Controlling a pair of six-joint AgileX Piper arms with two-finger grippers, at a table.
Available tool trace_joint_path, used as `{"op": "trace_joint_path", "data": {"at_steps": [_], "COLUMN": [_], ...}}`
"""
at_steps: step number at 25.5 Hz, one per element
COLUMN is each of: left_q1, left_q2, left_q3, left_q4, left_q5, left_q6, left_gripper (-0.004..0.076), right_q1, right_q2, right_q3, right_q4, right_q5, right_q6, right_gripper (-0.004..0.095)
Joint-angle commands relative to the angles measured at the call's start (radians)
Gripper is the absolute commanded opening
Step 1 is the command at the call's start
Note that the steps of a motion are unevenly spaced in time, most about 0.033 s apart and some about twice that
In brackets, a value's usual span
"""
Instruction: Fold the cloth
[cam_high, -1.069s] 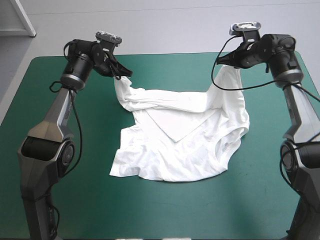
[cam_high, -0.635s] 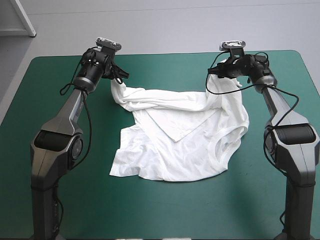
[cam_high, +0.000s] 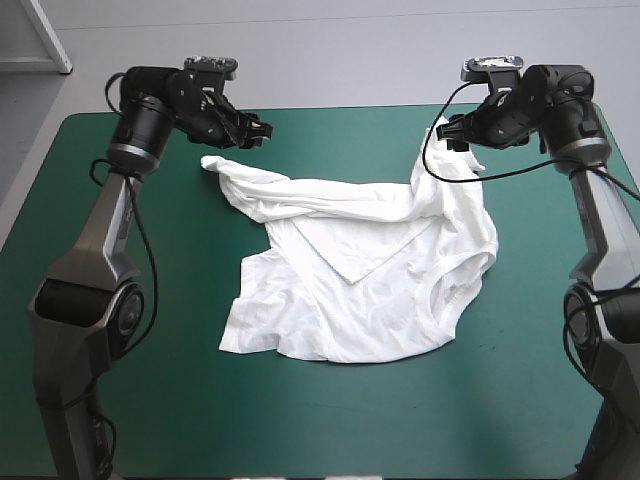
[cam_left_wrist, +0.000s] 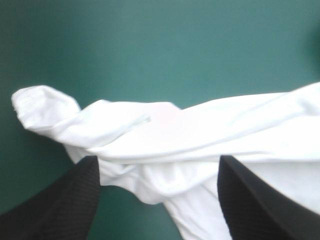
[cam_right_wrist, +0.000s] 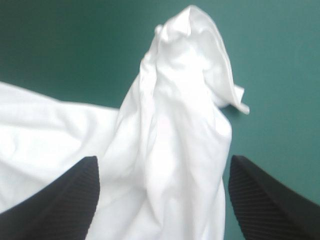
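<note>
The white T-shirt lies crumpled and partly spread on the middle of the teal-green table, its far edge bunched into a ridge. Its far-left corner rests on the cover, below and beside my left gripper, which hovers open and holds nothing. In the left wrist view the black fingers stand wide apart over the T-shirt. My right gripper is open too, beside the far-right corner, which lies crumpled on the cover. That corner of the T-shirt lies below the spread fingers, apart from them.
The teal-green cover shows bare on all sides of the shirt. The table's far edge runs just behind both grippers.
Both grippers have opened and let go of the shirt's far corners. The left corner has dropped onto the cover and spread leftward. Both arms have shifted only slightly.
</note>
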Motion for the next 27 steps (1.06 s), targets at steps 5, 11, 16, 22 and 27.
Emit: {"op": "trace_joint_path", "data": {"at_steps": [5, 11, 16, 22, 27], "left_q1": [-0.095, -0.124, -0.124, -0.124, -0.140], "left_q2": [-0.344, -0.662, -0.825, -0.866, -0.864], "left_q3": [0.106, 0.518, 0.836, 1.144, 1.389], "left_q4": [-0.055, -0.029, -0.009, -0.032, -0.101], "left_q5": [0.040, 0.038, 0.038, 0.026, -0.242], "left_q6": [-0.001, -0.007, -0.029, -0.036, -0.007], "left_gripper": [0.0410, 0.0400, 0.0401, 0.0401, 0.0405], "right_q1": [-0.008, -0.008, -0.008, -0.008, -0.008], "right_q2": [-0.340, -0.679, -0.849, -0.881, -0.879], "right_q3": [0.202, 0.541, 0.681, 0.713, 0.713], "right_q4": [-0.010, -0.097, -0.138, -0.128, -0.128], "right_q5": [0.088, 0.065, 0.065, 0.071, 0.067], "right_q6": [0.046, 0.041, 0.041, 0.041, 0.037], "right_gripper": [0.0669, 0.0670, 0.0669, 0.0669, 0.0669]}}
